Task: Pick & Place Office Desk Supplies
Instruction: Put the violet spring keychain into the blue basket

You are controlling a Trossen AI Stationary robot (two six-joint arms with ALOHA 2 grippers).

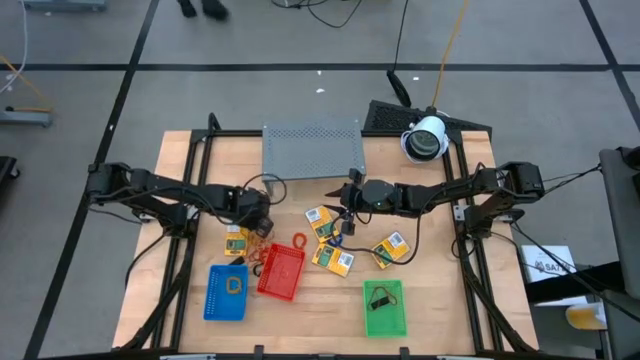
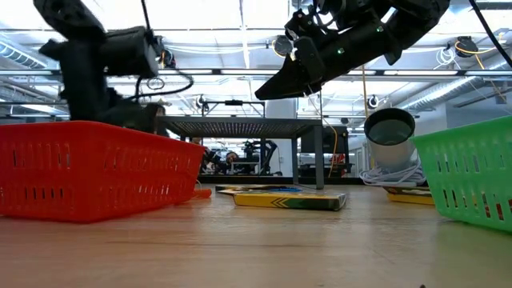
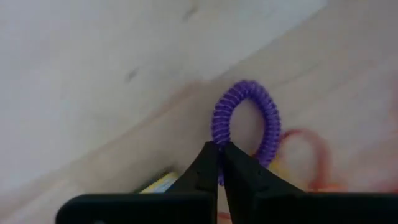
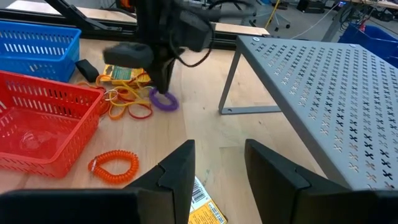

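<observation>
A purple coil loop (image 3: 245,121) is at the table's left middle, with my left gripper (image 3: 219,152) shut on it; the right wrist view shows that loop (image 4: 165,101) under the left arm. Orange and red rubber bands (image 4: 127,109) and a yellow packet (image 4: 124,74) lie beside it. An orange coil loop (image 4: 115,165) lies next to the red tray (image 1: 281,270). Other yellow packets (image 1: 335,258) lie at the table's middle. My right gripper (image 4: 217,168) stands open above the middle, nothing between its fingers. My left gripper pinches one spot of the purple loop's coil (image 3: 217,142) between its two fingertips. The fingers come from above, pointing steeply down. The ring stretches away from them; whether it is still on the table, I cannot tell.
A grey perforated rack (image 1: 313,148) stands at the far middle, a white round device (image 1: 425,138) to its right. A blue tray (image 1: 226,292) and a green tray (image 1: 385,307) sit near the front edge. Bare wood lies between the red and green trays.
</observation>
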